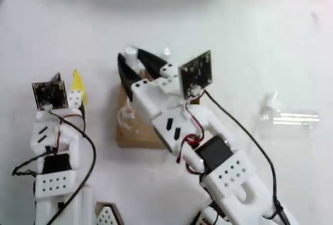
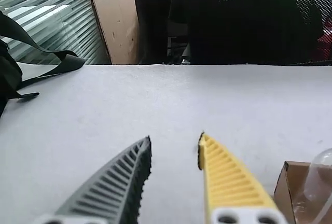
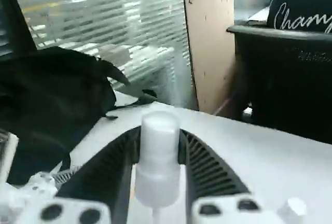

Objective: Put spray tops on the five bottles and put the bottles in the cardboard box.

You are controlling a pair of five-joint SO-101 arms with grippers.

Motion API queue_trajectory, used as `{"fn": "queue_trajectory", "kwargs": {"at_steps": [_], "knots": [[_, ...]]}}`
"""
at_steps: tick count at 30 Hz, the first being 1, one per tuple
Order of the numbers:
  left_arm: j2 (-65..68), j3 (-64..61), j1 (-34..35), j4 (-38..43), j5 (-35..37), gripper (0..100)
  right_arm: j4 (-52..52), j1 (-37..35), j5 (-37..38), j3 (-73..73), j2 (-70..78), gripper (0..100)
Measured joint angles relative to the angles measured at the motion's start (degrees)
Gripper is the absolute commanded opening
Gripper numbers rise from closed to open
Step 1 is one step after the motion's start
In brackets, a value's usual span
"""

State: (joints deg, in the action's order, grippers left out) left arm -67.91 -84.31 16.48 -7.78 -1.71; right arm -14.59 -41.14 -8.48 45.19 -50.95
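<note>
My right gripper is shut on a white spray top, held upright between its black fingers over the far edge of the cardboard box. In the right wrist view the spray top stands between the two black fingers. Clear bottles lie in the box under that arm. My left gripper is to the left of the box, open, with nothing between its grey and yellow fingers. The box corner and a clear bottle show beside the yellow finger.
Another clear bottle lies on its side on the white table at the right. A small white piece sits just beyond the right gripper. Dark bags and a board stand past the table's far edge.
</note>
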Motion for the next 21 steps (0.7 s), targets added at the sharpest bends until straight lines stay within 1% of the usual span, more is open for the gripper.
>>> {"fn": "queue_trajectory", "kwargs": {"at_steps": [5,13,15,19,21], "knots": [[0.00,0.00,0.00,0.00,0.00,15,5.71,-0.18,0.00,5.98,0.18,1.5],[0.00,0.00,0.00,0.00,0.00,15,10.02,-1.05,0.00,12.31,0.18,2.2],[0.00,0.00,0.00,0.00,0.00,15,10.02,-0.97,0.00,13.71,0.18,6.3],[0.00,0.00,0.00,0.00,0.00,15,10.02,-0.97,0.00,15.47,0.18,18.2],[0.00,0.00,0.00,0.00,0.00,15,10.02,-1.05,0.00,16.00,0.18,19.3]]}}
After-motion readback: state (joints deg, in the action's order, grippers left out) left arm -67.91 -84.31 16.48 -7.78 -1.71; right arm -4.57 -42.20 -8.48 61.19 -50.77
